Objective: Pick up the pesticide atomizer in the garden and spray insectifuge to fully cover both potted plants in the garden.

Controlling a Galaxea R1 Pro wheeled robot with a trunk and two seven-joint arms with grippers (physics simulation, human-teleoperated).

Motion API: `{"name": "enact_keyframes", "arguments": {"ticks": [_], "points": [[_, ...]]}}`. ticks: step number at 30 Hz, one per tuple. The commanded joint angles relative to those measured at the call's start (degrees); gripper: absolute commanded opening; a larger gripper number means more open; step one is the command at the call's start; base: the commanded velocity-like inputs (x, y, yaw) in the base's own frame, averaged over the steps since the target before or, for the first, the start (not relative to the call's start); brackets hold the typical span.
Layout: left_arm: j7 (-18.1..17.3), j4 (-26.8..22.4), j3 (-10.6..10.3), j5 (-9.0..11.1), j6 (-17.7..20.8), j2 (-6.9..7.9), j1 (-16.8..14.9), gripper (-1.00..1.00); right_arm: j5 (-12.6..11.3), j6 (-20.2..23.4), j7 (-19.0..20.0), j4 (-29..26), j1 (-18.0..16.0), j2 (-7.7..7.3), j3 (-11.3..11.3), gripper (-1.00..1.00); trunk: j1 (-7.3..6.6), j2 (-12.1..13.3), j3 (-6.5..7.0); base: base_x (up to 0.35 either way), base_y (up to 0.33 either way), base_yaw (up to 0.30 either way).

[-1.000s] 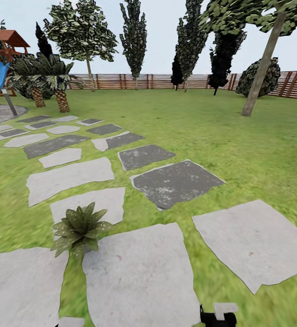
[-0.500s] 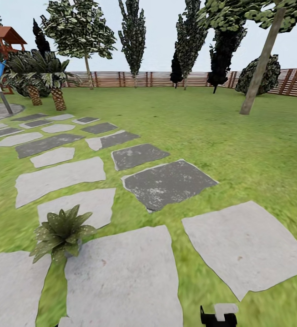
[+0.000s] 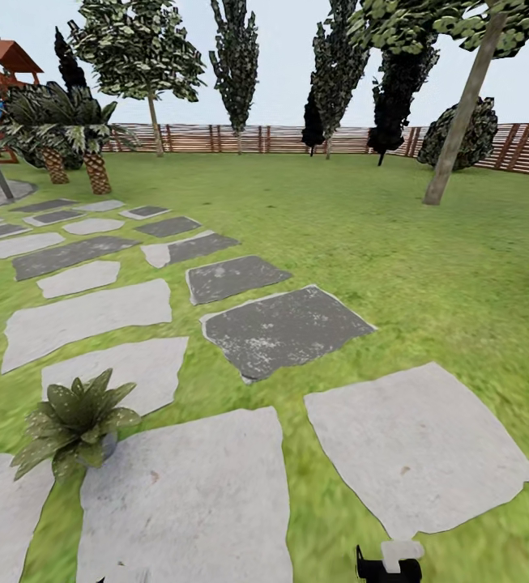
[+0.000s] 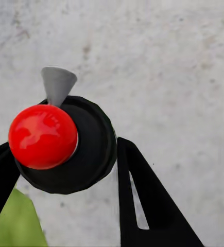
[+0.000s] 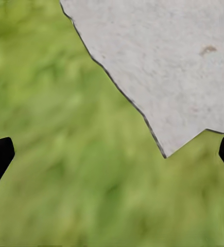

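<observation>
A potted plant sits low on the garden lawn at the head view's lower left, a rosette of pointed green leaves with pale speckles in a small grey pot, standing in the grass strip between pale stepping stones. The pesticide atomizer shows in the left wrist view from above: a round black top, a shiny red ball knob and a grey cone nozzle pointing away from the knob.

The left claw grips the atomizer, its black fingers pressed against either side of the black body, held over a pale stone with a patch of grass at the edge. The right claw is spread wide with nothing between its tips, which show at the two edges of the right wrist view above grass and a stone's corner. In the head view a black and white part of the right arm sits at the bottom edge.

Against the picture half a second ago, the whole head view has shifted: plant, stones, palms and the slatted fence all lie further left, so the camera has moved, not the things.
</observation>
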Motion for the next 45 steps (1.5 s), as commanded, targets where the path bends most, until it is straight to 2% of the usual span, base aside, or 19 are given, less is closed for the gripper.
{"name": "enact_keyframes", "arguments": {"ticks": [1,12,40,45], "points": [[0.0,0.1,-0.4,0.3,-0.2,0.03,0.0,-1.0,-0.4,-0.1,-0.2,0.0,0.0,0.0,0.5,1.0,0.0,0.0,-0.05,0.087,-0.276,0.0],[0.0,0.1,-0.4,0.3,-0.2,0.24,0.0,-1.0,-0.4,-0.1,-0.2,0.0,0.0,0.06,0.5,1.0,0.0,0.0,-0.05,0.13,-0.276,0.0],[0.0,0.1,-0.3,0.3,-0.1,0.57,0.0,-1.0,-0.4,-0.1,-0.2,0.0,0.0,0.09,0.5,1.0,0.0,0.0,-0.05,0.222,-0.27,0.0],[0.0,0.1,-0.3,0.3,-0.1,0.68,0.0,-1.0,-0.4,-0.1,-0.2,0.0,0.0,0.09,0.6,1.0,0.0,0.0,-0.05,0.225,-0.27,0.166]]}}
